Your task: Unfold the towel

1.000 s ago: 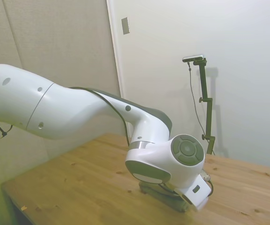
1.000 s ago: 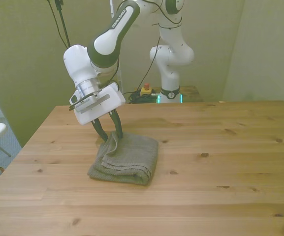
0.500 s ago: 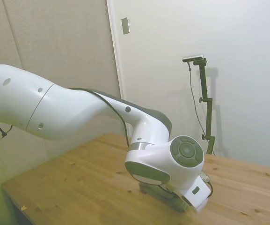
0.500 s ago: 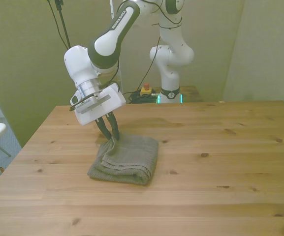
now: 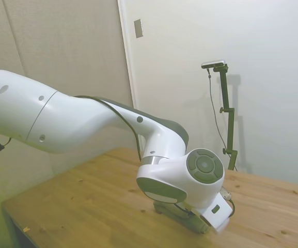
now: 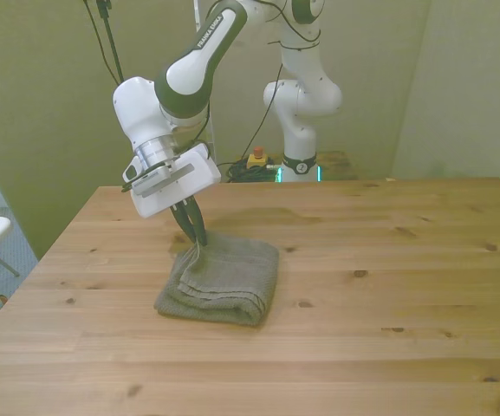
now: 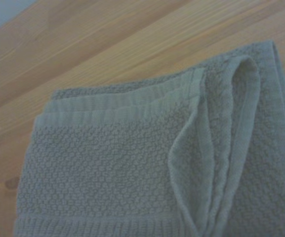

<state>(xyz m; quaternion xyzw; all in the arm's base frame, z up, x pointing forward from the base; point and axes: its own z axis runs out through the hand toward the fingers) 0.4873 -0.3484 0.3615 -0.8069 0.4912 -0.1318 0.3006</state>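
The towel lies folded in layers on the table, toward nine o'clock of its middle in the front view, so the unfolding has barely begun. Only the corner at its eleven o'clock is raised: the hand has its fingers closed narrow on that corner's top layer, which rises as a small peak. The wrist view shows the pinched layer curling up off the stack. The rest of the towel spreads from the hand toward five o'clock, flat. What appears left is carrying the layer over and spreading it out
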